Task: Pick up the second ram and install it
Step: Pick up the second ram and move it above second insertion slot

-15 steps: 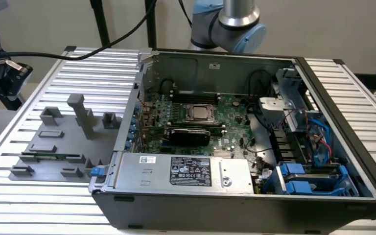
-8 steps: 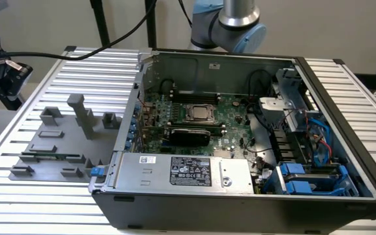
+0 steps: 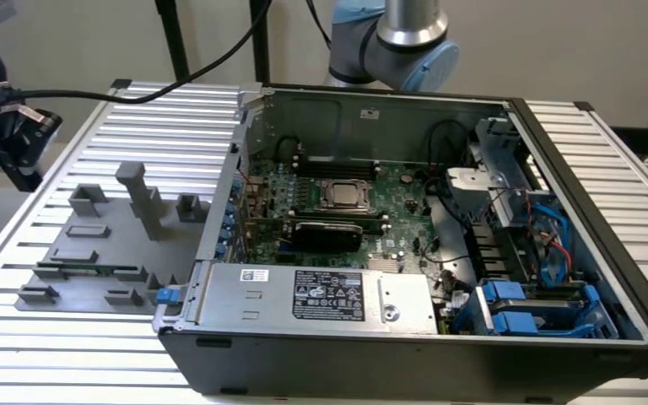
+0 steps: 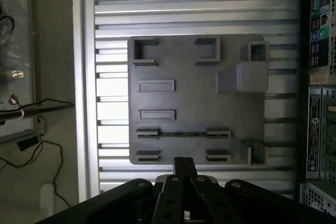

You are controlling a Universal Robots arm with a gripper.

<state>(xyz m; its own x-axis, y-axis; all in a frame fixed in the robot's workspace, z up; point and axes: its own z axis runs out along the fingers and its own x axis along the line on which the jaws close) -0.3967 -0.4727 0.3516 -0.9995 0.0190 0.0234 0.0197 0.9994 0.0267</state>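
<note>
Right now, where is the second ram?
The second ram sits in the grey tray, spanning two small blocks, on the exterior view's left of the computer case.

Exterior view: off the arm, raised, medium range, angled down across the slatted table [image 3: 54, 354] into the open computer case [image 3: 414, 363], with the grey tray [image 3: 110, 249] at the exterior view's left and the arm [image 3: 408, 38] at the far side. Wrist view: high, looking straight down on the tray [image 4: 194, 93], with the gripper [image 4: 182, 161] at the frame edge. Both views share the tray, the table [image 4: 184, 3] and the side of the computer case [image 4: 317, 129] next to the tray.
</note>
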